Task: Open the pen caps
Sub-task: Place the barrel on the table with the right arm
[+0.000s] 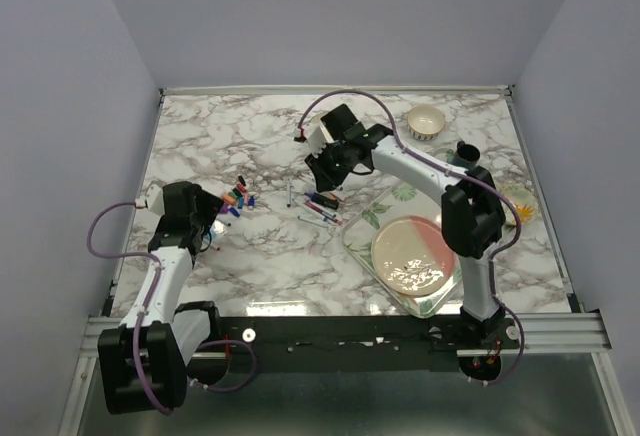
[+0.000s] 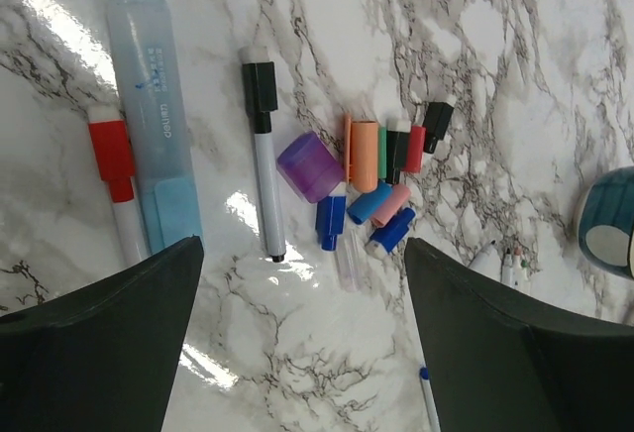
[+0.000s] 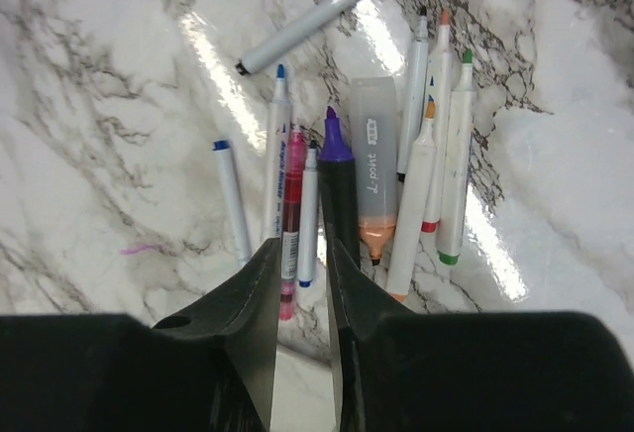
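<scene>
While left claw [image 2: 302,249] gapes over pen caps [image 2: 365,155], right claw [image 3: 300,254] slightly parted, pens [image 3: 414,204] beneath.

Bright even overhead light, white glare patches on marble tabletop [image 2: 327,353], soft shadows, sharp focus

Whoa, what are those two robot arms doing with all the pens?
They're pulling caps off pens. The left arm's fingers hang wide open over a pile of loose caps; a red-capped pen and a black-capped pen beside it are not yet opened. The right arm's fingers, just a slit apart and holding nothing, hang over a bunch of uncapped pens.
</scene>
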Robot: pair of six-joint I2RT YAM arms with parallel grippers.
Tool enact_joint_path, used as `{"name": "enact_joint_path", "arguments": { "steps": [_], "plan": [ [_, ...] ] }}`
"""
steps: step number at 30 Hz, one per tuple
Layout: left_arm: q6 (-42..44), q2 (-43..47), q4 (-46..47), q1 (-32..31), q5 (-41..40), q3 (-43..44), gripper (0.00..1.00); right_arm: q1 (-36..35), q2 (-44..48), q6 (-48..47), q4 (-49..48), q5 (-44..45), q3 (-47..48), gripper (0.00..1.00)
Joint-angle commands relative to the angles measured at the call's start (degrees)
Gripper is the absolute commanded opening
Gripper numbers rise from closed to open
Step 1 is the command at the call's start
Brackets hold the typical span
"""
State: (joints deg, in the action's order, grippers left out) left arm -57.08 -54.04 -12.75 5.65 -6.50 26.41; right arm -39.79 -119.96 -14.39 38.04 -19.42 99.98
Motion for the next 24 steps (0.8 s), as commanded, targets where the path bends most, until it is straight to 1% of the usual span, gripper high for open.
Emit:
{"name": "enact_joint_path", "arguments": {
  "steps": [1,2,3,4,5,6,8,9,16,24],
  "plan": [
    [-1.4,-4.0,-5.0,0.5,-6.5,4.8,0.86,-0.1,8.2,-1.6,-0.1,-5.8,-3.2,0.31],
    [-1.5,-6.6,-7.3,0.5,-7.2,5.7,0.79,-0.1,8.9,-1.5,-0.2,-6.4,-3.7,0.31],
    [-1.6,-7.8,-8.2,0.5,-7.7,7.4,0.77,-0.1,10.3,-1.6,-0.5,-6.9,-4.4,0.31],
    [-1.3,-9.1,-8.7,0.6,-8.1,8.1,0.73,-0.1,10.8,-1.6,-0.5,-7.7,-4.8,0.31],
    [-0.8,-11.6,-9.3,0.5,-8.4,8.7,0.63,0.0,11.1,-1.6,-0.5,-8.0,-5.6,0.31],
    [-0.3,-12.7,-9.3,0.5,-8.4,10.0,0.58,0.0,11.9,-1.6,-0.5,-8.4,-5.9,0.31],
    [0.6,-15.8,-9.1,0.5,-8.4,10.9,0.49,0.0,12.6,-1.5,-0.7,-9.1,-6.5,0.31],
    [0.8,-16.6,-9.1,0.5,-8.6,11.8,0.47,0.0,12.7,-1.5,-0.7,-9.3,-6.6,0.31],
    [3.1,-24.3,-10.5,0.5,-12.1,17.3,0.46,0.0,14.0,-1.2,-0.5,-10.7,-7.0,0.31],
    [4.3,-33.2,-12.2,0.5,-11.8,22.9,0.47,0.0,14.4,-0.9,-0.6,-12.0,-7.5,0.31]
  ]
}}
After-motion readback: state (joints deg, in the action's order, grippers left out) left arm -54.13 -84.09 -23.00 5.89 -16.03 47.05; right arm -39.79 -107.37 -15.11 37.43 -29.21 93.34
